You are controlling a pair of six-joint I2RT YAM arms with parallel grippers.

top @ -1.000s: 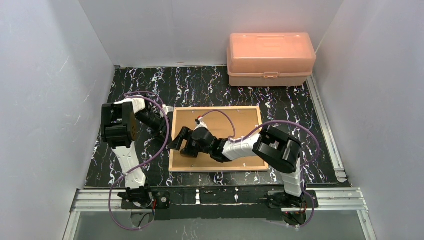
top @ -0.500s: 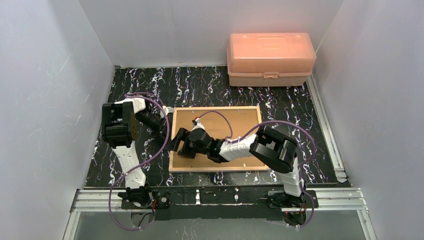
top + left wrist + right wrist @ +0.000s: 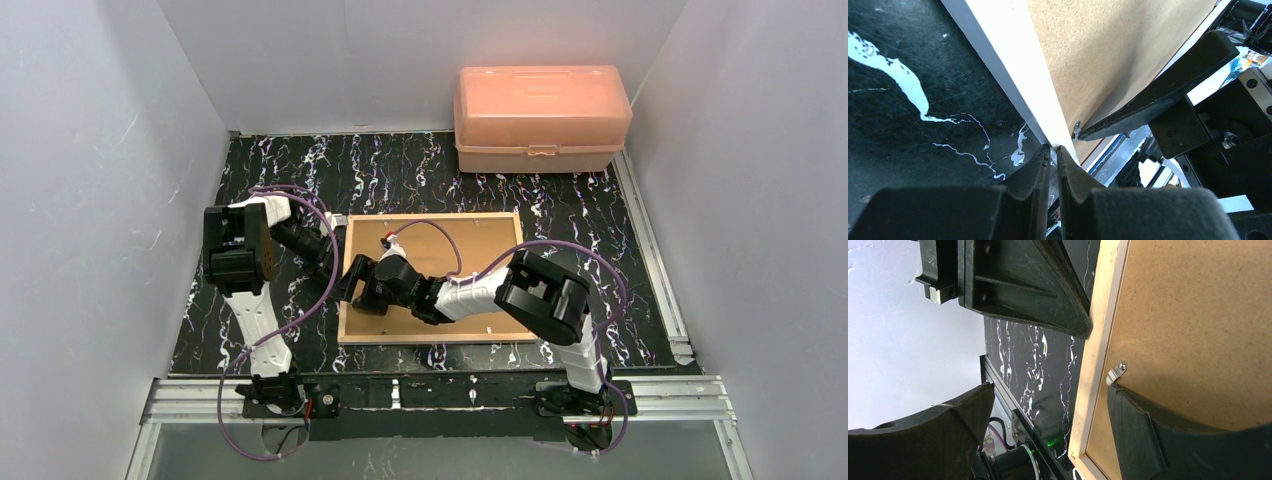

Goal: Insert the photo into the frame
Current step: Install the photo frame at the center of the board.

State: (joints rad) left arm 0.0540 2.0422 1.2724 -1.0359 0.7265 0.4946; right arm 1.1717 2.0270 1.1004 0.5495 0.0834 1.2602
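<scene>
1. Your left end effector (image 3: 1053,150) has drawn its fingers nearly together at the white edge of the frame (image 3: 1013,85), midway along its left side in the top view.
2. Your right end effector (image 3: 1050,390), fingers wide apart, has crept left, straddling the border by a metal tab (image 3: 1116,371).
3. The frame lies back-up, mid-worktop (image 3: 400,170), with the backing board (image 3: 480,240) in. The photo is unseen, so you're probably fastening tabs.

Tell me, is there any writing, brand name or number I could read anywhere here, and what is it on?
No text can be read in any view.
On the orange box: no label or lettering shows.
On the brown board and the wooden frame around it: blank.
On the black tabletop: only white streaks, no letters.
</scene>
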